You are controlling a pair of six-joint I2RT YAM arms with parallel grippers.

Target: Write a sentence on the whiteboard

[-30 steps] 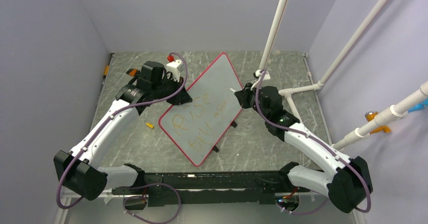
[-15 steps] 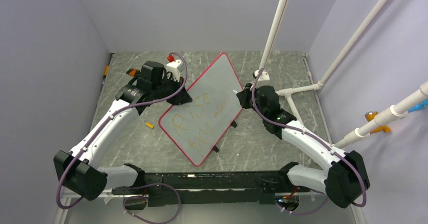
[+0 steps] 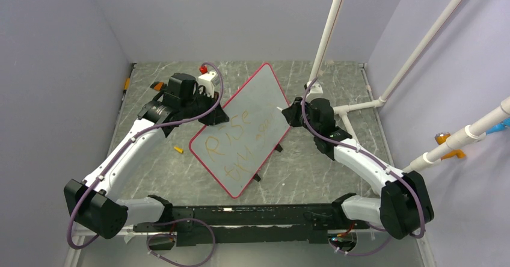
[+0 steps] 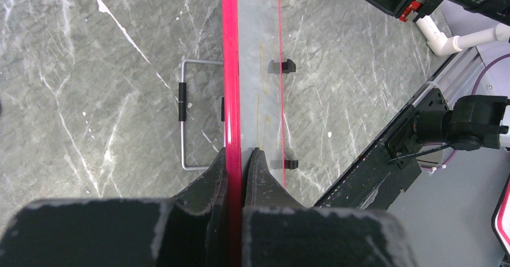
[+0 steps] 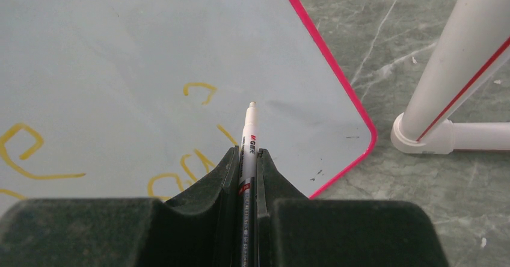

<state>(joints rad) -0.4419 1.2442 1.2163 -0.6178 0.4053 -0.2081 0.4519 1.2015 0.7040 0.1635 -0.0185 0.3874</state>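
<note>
Marker [image 5: 249, 122] stays clenched in right hand [image 5: 248, 154], whose elbow swung inward; left hand [image 4: 236, 153] still grips whiteboard [image 3: 252, 107].

Fixed view high at the near side looking down, each wrist view close along its fingers [image 5: 224, 174], all sharing the whiteboard [image 3: 249, 107]

L gripper [image 4: 234, 159] pinches whiteboard [image 4: 230, 68] by its red rim; board seen edge-on, running up mid-frame. Faint orange sentence [image 4: 260, 107] strokes + two black clips [image 4: 281, 67] on pale face. Wire stand [image 4: 192, 113] just left of rim, above marbled table [image 4: 90, 98].
</note>
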